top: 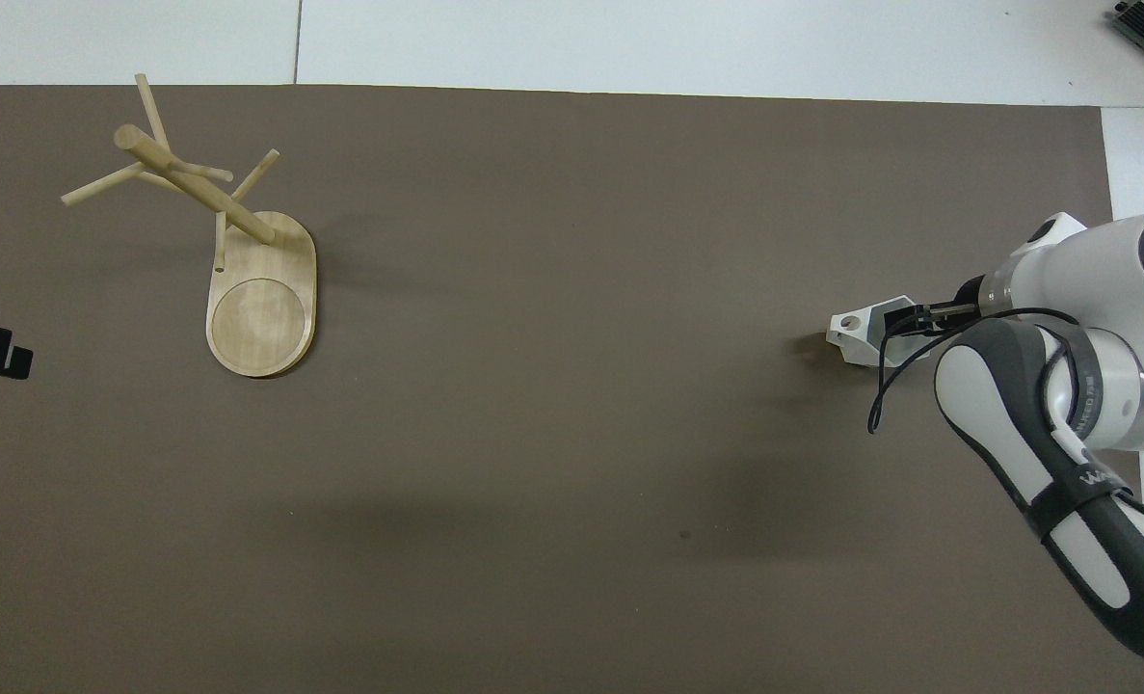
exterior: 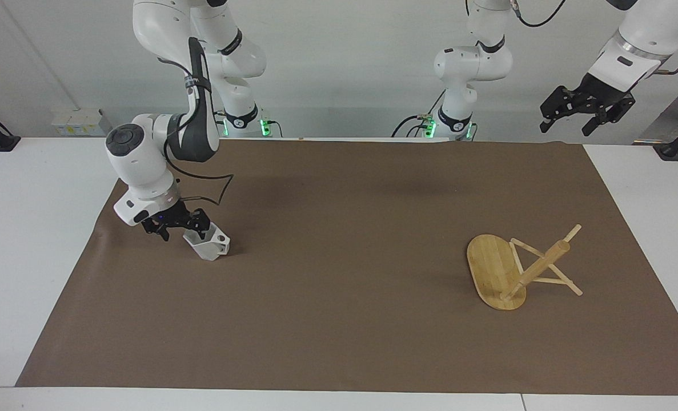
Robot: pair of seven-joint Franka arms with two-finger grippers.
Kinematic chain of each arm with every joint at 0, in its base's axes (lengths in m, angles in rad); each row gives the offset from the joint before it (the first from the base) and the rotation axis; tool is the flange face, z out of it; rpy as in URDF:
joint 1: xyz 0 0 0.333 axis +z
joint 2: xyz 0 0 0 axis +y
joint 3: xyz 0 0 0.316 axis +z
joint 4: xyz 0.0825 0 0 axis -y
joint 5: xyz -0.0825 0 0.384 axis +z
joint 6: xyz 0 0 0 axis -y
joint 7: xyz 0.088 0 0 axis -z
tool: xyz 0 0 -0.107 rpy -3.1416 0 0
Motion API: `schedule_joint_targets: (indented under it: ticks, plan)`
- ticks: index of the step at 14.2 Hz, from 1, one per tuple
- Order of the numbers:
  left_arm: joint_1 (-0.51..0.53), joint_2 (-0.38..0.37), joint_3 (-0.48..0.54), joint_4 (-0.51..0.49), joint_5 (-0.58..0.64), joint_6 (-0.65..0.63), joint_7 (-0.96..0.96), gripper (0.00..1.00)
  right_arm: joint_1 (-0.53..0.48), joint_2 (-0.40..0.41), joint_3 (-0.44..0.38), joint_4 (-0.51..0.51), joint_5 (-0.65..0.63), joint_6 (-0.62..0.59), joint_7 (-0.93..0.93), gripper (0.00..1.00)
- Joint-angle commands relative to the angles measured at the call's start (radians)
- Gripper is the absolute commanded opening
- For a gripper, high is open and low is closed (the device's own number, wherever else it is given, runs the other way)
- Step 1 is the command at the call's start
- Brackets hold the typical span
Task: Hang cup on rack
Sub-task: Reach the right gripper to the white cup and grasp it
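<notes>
1. Mostly hidden in the overhead view, the right tool (exterior: 181,228) sits at the white faceted cup (exterior: 208,244), its own arm covering it from above.
2. From the facing view, one finger seems to dip inside the cup's rim with the jaws spread; whether it touches the wall cannot be told.
3. Cup rests on the brown mat (exterior: 339,274) toward the right arm's end of the worktop.
4. Bamboo mug tree (exterior: 521,268) stands well apart, toward the left arm's end.
5. Left tool (exterior: 587,108) waits raised, fingers spread, cut off at the overhead view's edge.

Bright, even light; soft shadows, no glare
</notes>
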Motion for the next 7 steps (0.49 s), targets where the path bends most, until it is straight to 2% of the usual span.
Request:
schedule_joint_targets:
  ticks: [1,7]
  plan:
    - [-0.004,-0.03,-0.002,-0.038,0.017,0.02,-0.006,1.0,-0.006,-0.02,0.001,-0.024,0.024,0.013,-0.024,0.81]
    - [-0.005,-0.032,-0.004,-0.044,0.017,0.025,-0.01,1.0,0.002,-0.02,0.001,-0.016,0.024,0.003,-0.021,0.28]
